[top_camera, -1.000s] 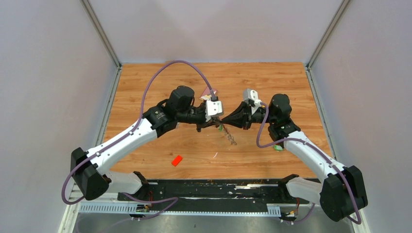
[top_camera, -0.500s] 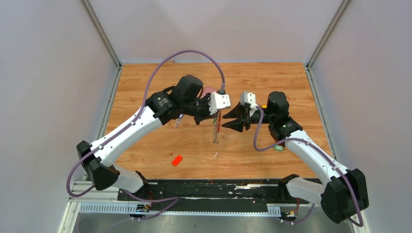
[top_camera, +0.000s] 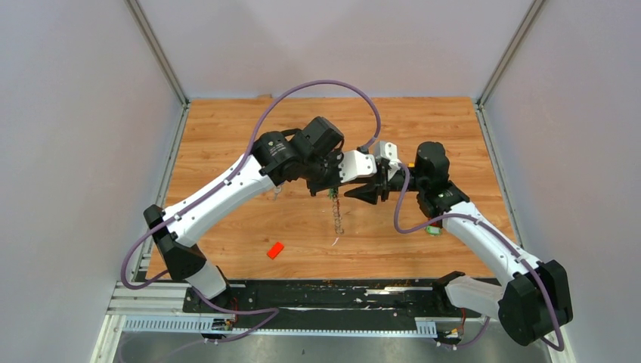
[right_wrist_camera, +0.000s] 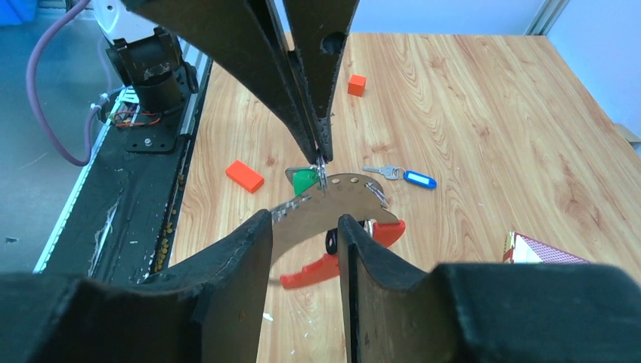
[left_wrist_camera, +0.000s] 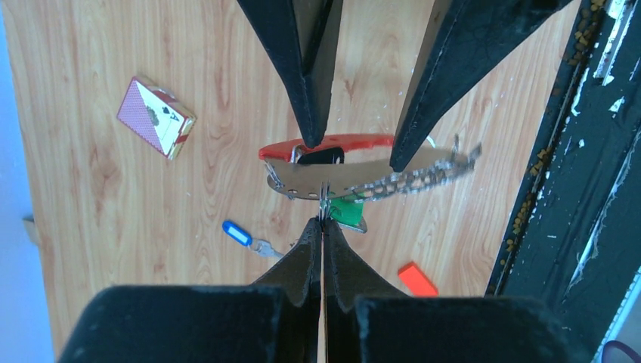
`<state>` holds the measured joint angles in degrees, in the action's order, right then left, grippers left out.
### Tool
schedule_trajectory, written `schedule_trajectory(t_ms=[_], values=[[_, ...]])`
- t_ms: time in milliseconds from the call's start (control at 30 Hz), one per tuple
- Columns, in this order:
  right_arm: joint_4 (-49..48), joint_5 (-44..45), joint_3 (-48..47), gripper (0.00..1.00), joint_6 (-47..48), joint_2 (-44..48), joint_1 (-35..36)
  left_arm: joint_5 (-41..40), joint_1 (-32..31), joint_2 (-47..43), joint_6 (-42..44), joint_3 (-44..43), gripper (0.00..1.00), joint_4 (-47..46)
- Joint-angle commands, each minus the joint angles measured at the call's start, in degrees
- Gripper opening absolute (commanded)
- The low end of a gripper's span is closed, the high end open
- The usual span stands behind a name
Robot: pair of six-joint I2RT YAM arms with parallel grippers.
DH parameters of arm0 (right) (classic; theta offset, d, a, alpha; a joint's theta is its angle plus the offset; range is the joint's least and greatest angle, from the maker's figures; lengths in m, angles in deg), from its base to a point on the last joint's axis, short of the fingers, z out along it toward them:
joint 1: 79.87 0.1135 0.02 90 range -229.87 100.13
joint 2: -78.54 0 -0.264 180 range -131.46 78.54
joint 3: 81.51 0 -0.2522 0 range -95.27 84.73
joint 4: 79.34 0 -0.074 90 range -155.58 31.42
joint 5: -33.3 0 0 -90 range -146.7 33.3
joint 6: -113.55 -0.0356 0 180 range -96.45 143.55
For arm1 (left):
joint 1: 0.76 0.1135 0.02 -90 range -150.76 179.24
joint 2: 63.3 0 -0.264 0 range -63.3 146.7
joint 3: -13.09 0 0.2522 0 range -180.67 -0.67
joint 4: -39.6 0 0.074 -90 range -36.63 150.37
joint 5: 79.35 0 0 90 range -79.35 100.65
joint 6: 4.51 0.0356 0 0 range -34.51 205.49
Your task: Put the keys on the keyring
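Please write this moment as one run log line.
left gripper: shut on keyring, hanging | right gripper: open at keyring | blue-tagged key: loose on table

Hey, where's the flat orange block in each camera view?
Top camera: flat orange block, lower left of centre.
Left wrist: bottom right, near the black rail.
Right wrist: left of centre.
Shared landmark: the keyring.

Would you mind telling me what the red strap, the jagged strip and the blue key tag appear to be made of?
Red strap: likely moulded plastic; uniform red, smooth, softly shiny.
Jagged strip: probably metal; grey, with glints along its toothed edge.
Blue key tag: seemingly plastic; glossy blue around a pale label window.
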<state>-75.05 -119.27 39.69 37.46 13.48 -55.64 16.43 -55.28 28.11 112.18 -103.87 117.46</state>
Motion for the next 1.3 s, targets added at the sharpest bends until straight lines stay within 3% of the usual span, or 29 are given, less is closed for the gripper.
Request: schedule_trajectory(t_ms=[0, 500, 867, 1267], values=[[-5.79, -1.99, -0.35, 0.37, -3.49, -0.15, 0.28, -1.85, -0.67, -0.05, -1.67, -3.24, 0.00, 2.91], [-15.66, -4.55, 1.43, 0.34, -13.09, -2.05, 1.08, 6.69, -0.84, -2.09, -2.61, -0.33, 0.00, -1.30], [-17.77, -5.71, 1.44, 0.20, -15.85, -3.33, 1.17, 7.75, -0.84, -3.41, -2.57, 1.23, 0.00, -2.39], [-16.96, -6.95, 1.10, 0.21, -15.49, -4.56, 1.29, 7.08, -0.85, -4.49, -2.35, 2.25, 0.00, -3.34]])
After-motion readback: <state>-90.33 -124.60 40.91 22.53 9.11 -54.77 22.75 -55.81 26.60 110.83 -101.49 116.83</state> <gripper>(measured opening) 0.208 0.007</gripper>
